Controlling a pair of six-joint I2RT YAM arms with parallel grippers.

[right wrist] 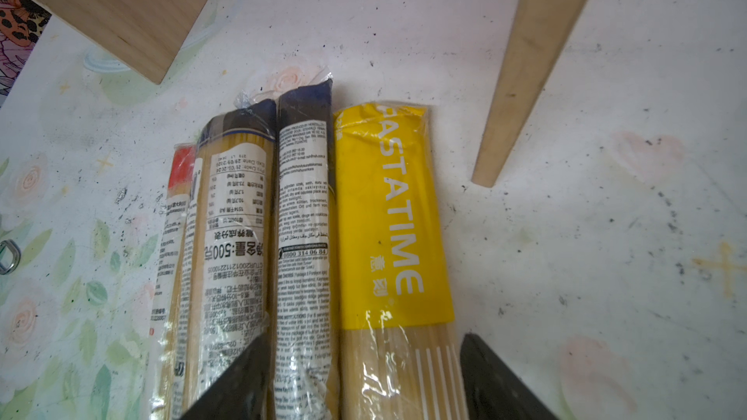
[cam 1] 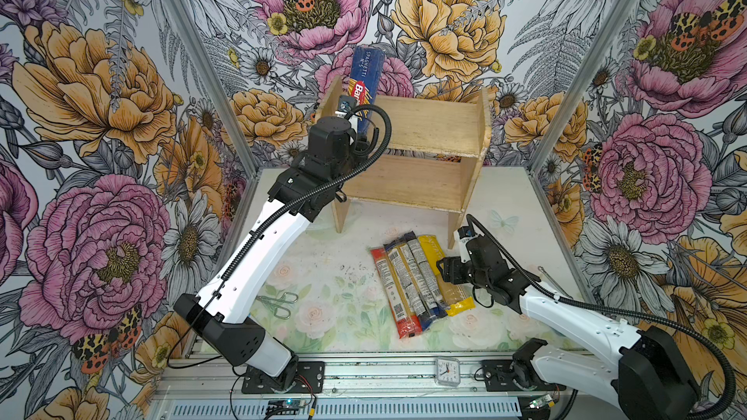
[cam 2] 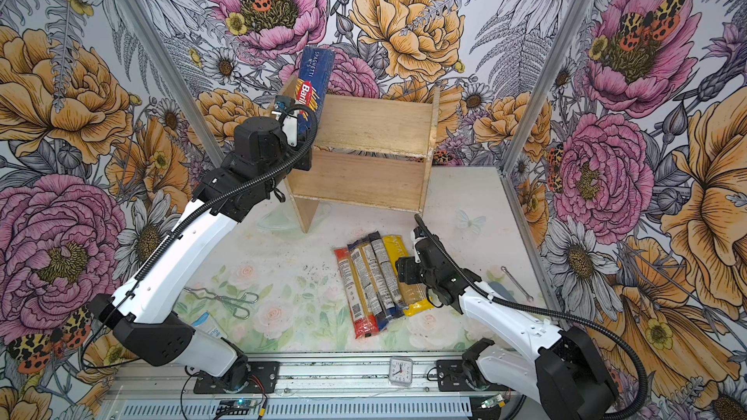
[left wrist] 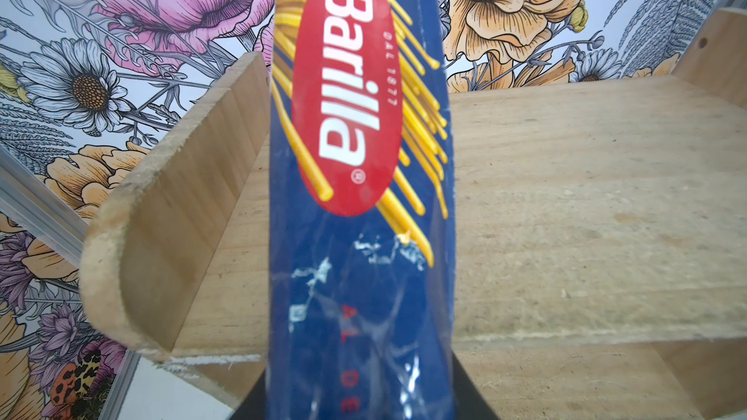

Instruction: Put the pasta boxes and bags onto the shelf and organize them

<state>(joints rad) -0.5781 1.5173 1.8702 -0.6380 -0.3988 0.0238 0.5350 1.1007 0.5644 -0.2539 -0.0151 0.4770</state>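
Observation:
A dark blue Barilla pack [cam 1: 366, 78] [cam 2: 313, 78] [left wrist: 355, 155] stands nearly upright at the left end of the wooden shelf [cam 1: 432, 123] [cam 2: 376, 123] [left wrist: 586, 195], beside its left side panel. My left gripper [cam 1: 359, 133] [left wrist: 359, 397] is shut on the pack's lower part, and the pack's bottom end is hidden. Several packs lie side by side on the table in front of the shelf: a red-ended one [cam 1: 394, 292] [right wrist: 176, 236], two clear ones [cam 1: 408, 280] [right wrist: 234, 216] [right wrist: 303, 216] and a yellow one [cam 1: 434, 252] [right wrist: 388, 216]. My right gripper [cam 1: 442, 272] [cam 2: 400, 272] [right wrist: 364, 377] is open, straddling the yellow pack and the clear pack next to it.
Metal tongs [cam 1: 279, 303] lie on the mat near the left arm. A small clock [cam 1: 447, 371] stands on the front rail. A thin metal rod [cam 1: 551, 280] lies by the right wall. The shelf's right front leg [right wrist: 521, 74] stands close to the yellow pack.

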